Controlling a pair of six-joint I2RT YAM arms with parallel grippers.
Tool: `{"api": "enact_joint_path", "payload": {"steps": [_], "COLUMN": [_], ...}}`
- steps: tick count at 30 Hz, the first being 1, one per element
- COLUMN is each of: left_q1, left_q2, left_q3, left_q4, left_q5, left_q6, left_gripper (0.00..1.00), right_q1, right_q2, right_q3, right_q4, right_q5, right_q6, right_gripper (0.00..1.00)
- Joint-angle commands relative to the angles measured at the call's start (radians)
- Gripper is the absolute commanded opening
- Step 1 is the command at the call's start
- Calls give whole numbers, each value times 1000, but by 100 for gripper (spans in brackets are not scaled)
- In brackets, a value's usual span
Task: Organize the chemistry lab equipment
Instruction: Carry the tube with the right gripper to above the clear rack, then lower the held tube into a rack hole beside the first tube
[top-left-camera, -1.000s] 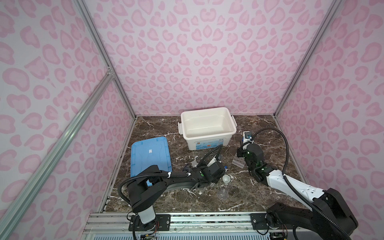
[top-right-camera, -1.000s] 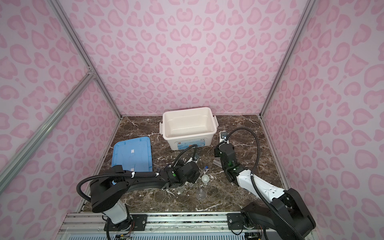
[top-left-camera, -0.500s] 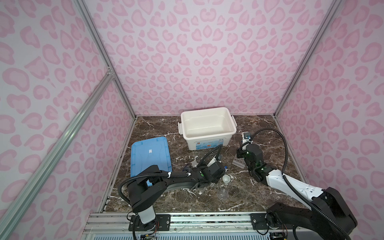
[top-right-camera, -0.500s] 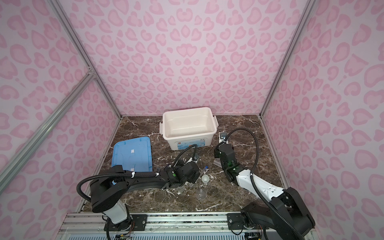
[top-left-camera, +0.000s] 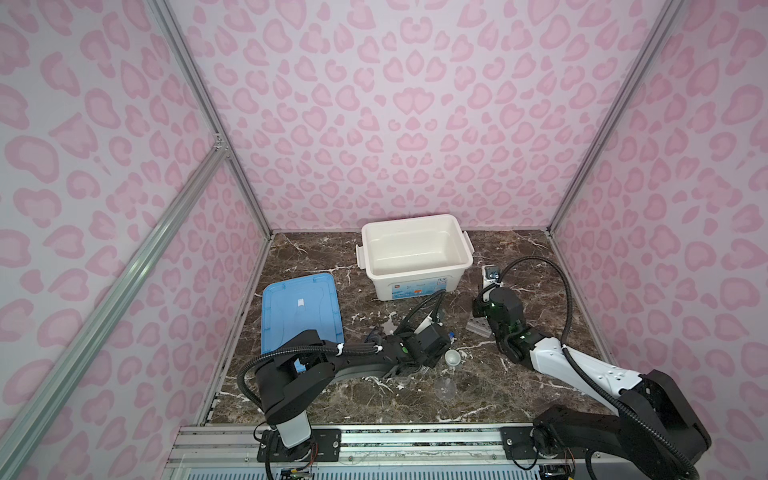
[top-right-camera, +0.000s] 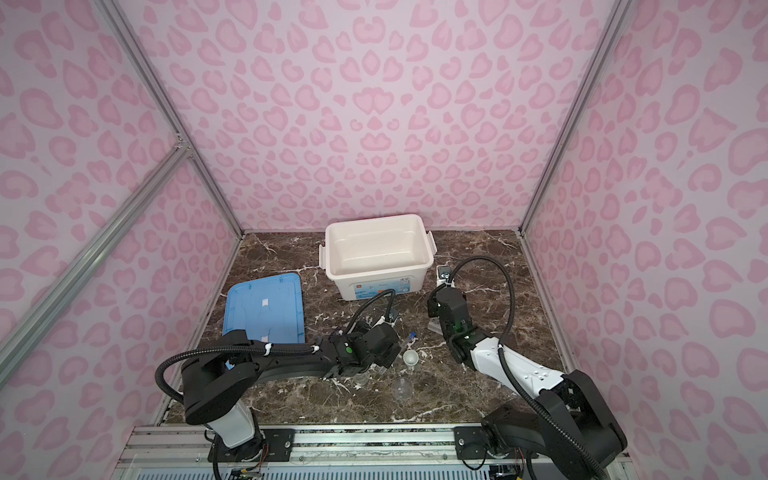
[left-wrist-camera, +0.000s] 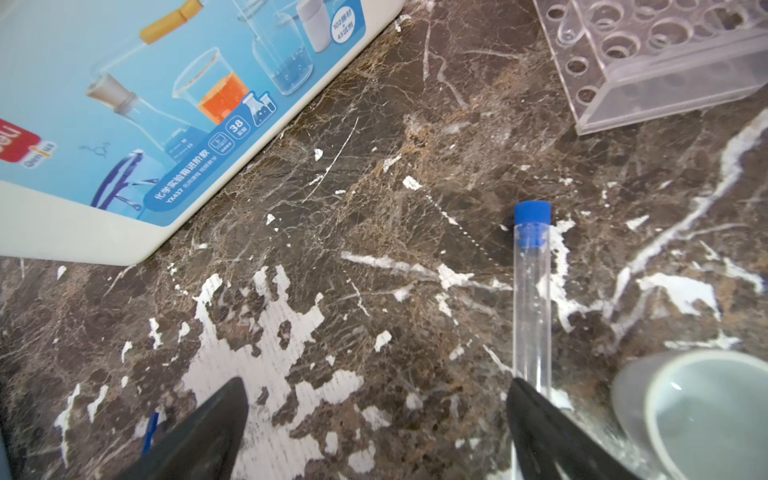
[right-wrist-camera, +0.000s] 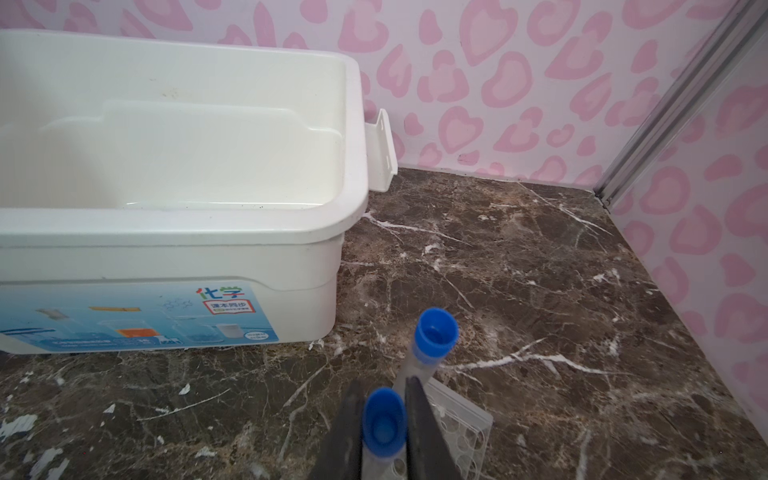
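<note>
Right tool (right-wrist-camera: 384, 395) clenched on upright test tube (right-wrist-camera: 383, 424) at clear rack (right-wrist-camera: 461, 419). Left tool (left-wrist-camera: 376, 390) released, jaws wide over worktop (left-wrist-camera: 374, 208); loose test tube (left-wrist-camera: 532, 299) lies beside one finger.

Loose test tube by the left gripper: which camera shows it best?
Left wrist view: the loose test tube shows almost whole, beside the open left gripper. Both top views catch only its capped end past the arm. Right wrist view misses it.

A blue-capped test tube (top-right-camera: 407, 340) lies beside a small white bowl (top-right-camera: 410, 357).
</note>
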Motion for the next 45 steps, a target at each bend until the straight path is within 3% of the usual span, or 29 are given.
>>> {"api": "enact_joint_path", "payload": {"steps": [1,16,32,38,45], "left_q1": [0,-1,-2,-2,-1], "left_q2": [7,8,-1,0,23], "left_q3": [2,-1,-24,-32,-24], "left_q4": [-3,-6,-16,-27,-43], "left_q5": [4,13,30,81,149], "left_q6": [-5,-8,-16,-1,21], "left_gripper": [98,98,98,100,93], "right_q1": [1,0,-2,-8,-29], "right_q2": [5,9,-38,-77,-137], "right_q3": [2,26,79,83,62], "right_q4": [-6,-38,-126,-166,-179], "right_q5": [0,1,-23,-33,-44], "right_q6": [6,17,32,47,72], "right_gripper": [17,25,53,57,57]}}
